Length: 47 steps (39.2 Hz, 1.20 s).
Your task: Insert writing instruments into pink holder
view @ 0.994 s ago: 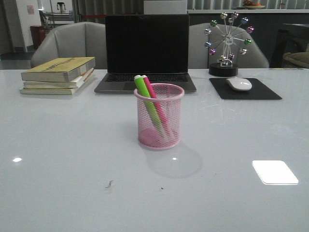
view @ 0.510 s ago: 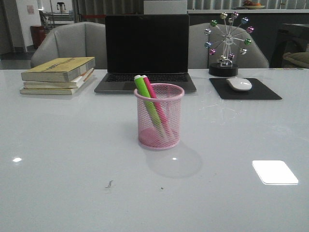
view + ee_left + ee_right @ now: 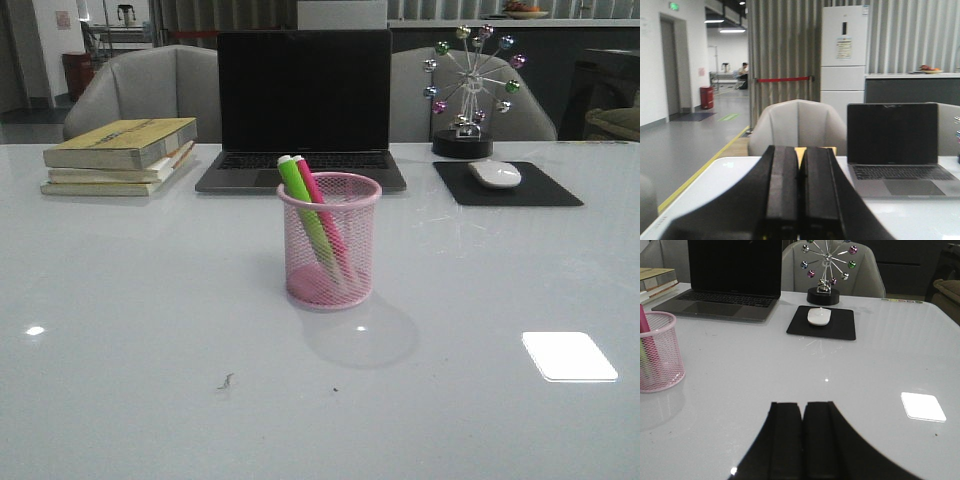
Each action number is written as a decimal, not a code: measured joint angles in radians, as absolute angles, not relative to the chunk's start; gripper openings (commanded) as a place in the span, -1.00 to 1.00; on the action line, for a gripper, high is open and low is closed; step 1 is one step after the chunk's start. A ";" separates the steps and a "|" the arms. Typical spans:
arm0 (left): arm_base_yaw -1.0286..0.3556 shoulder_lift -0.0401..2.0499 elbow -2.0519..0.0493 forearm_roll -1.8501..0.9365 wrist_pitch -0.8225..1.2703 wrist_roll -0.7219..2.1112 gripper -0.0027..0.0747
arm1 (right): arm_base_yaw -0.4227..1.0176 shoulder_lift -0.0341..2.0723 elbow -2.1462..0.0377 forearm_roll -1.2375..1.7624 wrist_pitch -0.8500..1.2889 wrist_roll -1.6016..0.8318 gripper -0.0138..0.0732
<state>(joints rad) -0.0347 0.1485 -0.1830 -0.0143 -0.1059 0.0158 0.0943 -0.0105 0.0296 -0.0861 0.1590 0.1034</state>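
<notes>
now both markers, green (image 3: 303, 205) and pink (image 3: 320, 205), lean toward 11 o'clock inside the pink cup (image 3: 330, 243); left gripper (image 3: 799, 172) and right gripper (image 3: 803, 427) are clenched, empty.

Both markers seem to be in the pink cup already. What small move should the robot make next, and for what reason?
Probably none beyond keeping both arms parked. The green marker and pink marker both stand leaning inside the pink mesh holder. The left gripper and right gripper are shut, empty and away from the holder, so the task looks finished.
</notes>
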 measured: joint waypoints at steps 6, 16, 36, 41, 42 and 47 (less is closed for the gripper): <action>-0.066 0.088 -0.095 0.000 -0.107 0.016 -0.69 | 0.094 -0.011 0.030 -0.086 0.159 0.103 -0.61; -0.062 0.046 0.004 0.000 -0.063 0.016 -0.69 | 0.094 -0.011 0.030 -0.086 0.159 0.103 -0.61; -0.062 0.038 0.004 -0.047 0.005 0.016 -0.69 | 0.094 -0.011 0.030 -0.086 0.159 0.103 -0.61; -0.062 0.038 0.004 -0.049 0.005 0.016 -0.69 | 0.094 -0.011 0.030 -0.086 0.159 0.103 -0.61; -0.062 0.038 0.004 -0.049 0.005 0.016 -0.69 | 0.094 -0.011 0.030 -0.086 0.159 0.103 -0.61; -0.062 0.038 0.004 -0.049 0.005 0.017 -0.69 | 0.094 -0.011 0.030 -0.086 0.159 0.103 -0.61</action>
